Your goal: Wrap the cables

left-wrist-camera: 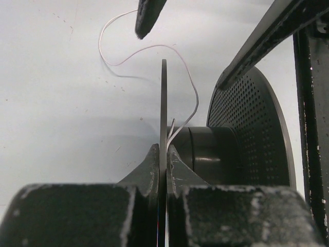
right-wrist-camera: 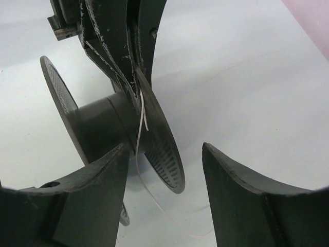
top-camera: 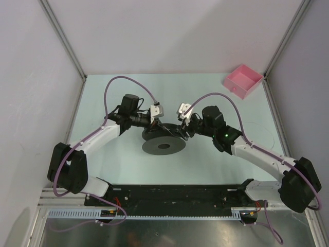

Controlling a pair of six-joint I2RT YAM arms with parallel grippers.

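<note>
wire (left-wrist-camera: pixel 197 100) against spool (left-wrist-camera: pixel 205 149), just beside left tool (left-wrist-camera: pixel 163 167)

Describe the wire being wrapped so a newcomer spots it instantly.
At the centre of the pale table sits a dark grey spool. From its hub a hair-fine whitish wire curls out past the flange and over the table. Unlike the thick purple cables along the arms, it is thread-thin and pale.
</note>
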